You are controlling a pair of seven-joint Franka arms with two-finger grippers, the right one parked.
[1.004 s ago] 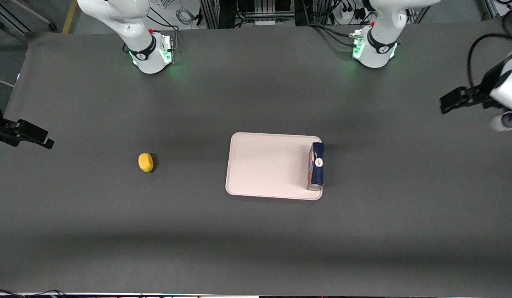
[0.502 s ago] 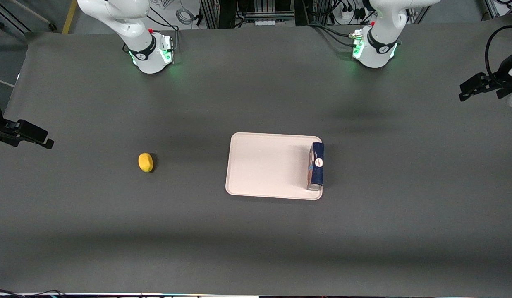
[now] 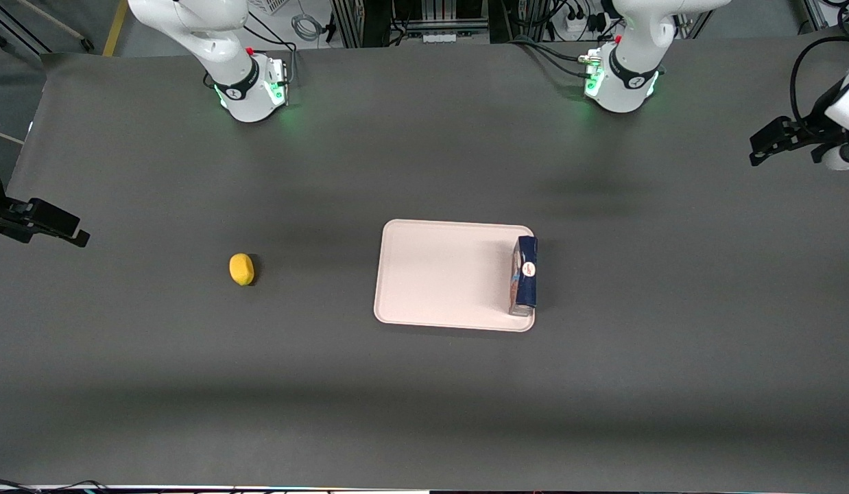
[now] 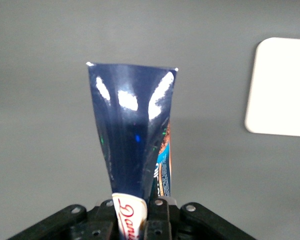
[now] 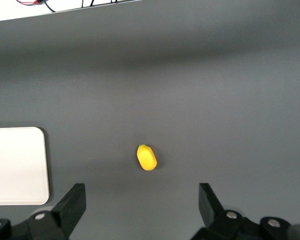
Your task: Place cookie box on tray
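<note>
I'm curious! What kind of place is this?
Likely a robot lab: white arm bases on a grey table, cables and racks nearby. The gripper hangs at the working arm's end, away from the tray.

Small yellow lemon-like object (image 3: 241, 269) on the dark grey table (image 3: 191, 384).

text: red script "dani…", cut off | on: white panel of cookie box (image 4: 135, 125) | tool (image 3: 759, 146): working arm's table end
</note>
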